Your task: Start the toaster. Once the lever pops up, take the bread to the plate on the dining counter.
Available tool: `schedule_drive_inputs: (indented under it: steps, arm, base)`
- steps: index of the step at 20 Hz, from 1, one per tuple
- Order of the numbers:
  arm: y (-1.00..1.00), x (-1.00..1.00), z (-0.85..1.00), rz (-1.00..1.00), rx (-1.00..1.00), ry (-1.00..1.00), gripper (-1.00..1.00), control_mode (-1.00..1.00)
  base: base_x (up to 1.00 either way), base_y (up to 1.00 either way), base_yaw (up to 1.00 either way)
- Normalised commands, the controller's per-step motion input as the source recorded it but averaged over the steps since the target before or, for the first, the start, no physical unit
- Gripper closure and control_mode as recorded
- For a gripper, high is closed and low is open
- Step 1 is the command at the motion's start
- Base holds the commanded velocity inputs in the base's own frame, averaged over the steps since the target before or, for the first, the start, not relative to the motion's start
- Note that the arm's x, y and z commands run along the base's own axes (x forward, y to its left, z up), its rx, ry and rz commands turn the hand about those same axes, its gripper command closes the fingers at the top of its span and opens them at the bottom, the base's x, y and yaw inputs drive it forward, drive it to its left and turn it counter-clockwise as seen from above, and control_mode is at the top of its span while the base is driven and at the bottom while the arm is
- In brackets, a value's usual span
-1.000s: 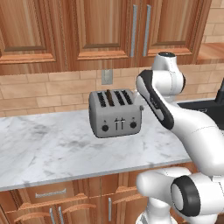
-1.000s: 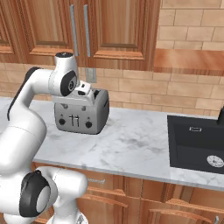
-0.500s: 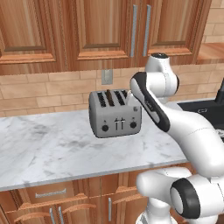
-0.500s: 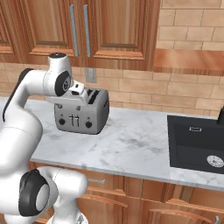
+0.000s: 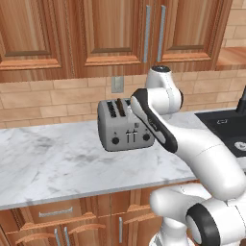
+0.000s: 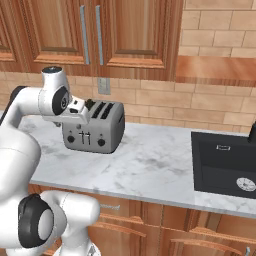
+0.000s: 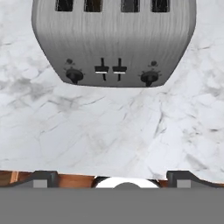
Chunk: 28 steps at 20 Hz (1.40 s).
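Marble worktop (image 5: 53, 163) under wood cabinets (image 5: 91, 33), with toaster (image 5: 122, 126) standing at the far side near the brick wall. Compared with a second ago, gripper (image 7: 113, 181) moved left and down, jaws wide open and empty. Both levers (image 7: 110, 68) sitting about mid-slot. Probably lining up for the lever press; toasting not started yet

Location type: domestic kitchen, rendered. Indicators: wood wall cabinets (image 5: 110, 33) above a tan brick backsplash (image 5: 48, 98), a marble-topped counter (image 5: 53, 163) carrying a toaster (image 5: 122, 125) near its rear edge, and a black sink (image 6: 225, 162) set into its right end.
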Motion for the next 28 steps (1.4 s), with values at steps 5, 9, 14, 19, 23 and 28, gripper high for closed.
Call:
schedule_drive_inputs:
  steps: [5,9,14,19,23,28]
  arm:
    - [0.55,0.00,-0.15,0.00,0.00,-0.13,-1.00,-1.00]
    - [0.35,0.02,-0.01,0.00,0.00,-0.15,-1.00,-1.00]
    - [0.20,0.10,0.00,0.00,0.00,-0.10,-1.00,-1.00]
    - [0.23,0.04,0.00,0.00,0.00,-0.01,-1.00,-1.00]
    - [0.03,0.10,0.00,0.00,0.00,0.00,-1.00,-1.00]
    - [-0.02,0.16,-0.02,0.02,0.01,-0.01,-1.00,-1.00]
  base:
    - [0.00,0.00,0.00]
    - [0.00,0.00,0.00]
    - [0.00,0.00,0.00]
    - [0.00,0.00,0.00]
    - [0.00,0.00,0.00]
    - [0.00,0.00,0.00]
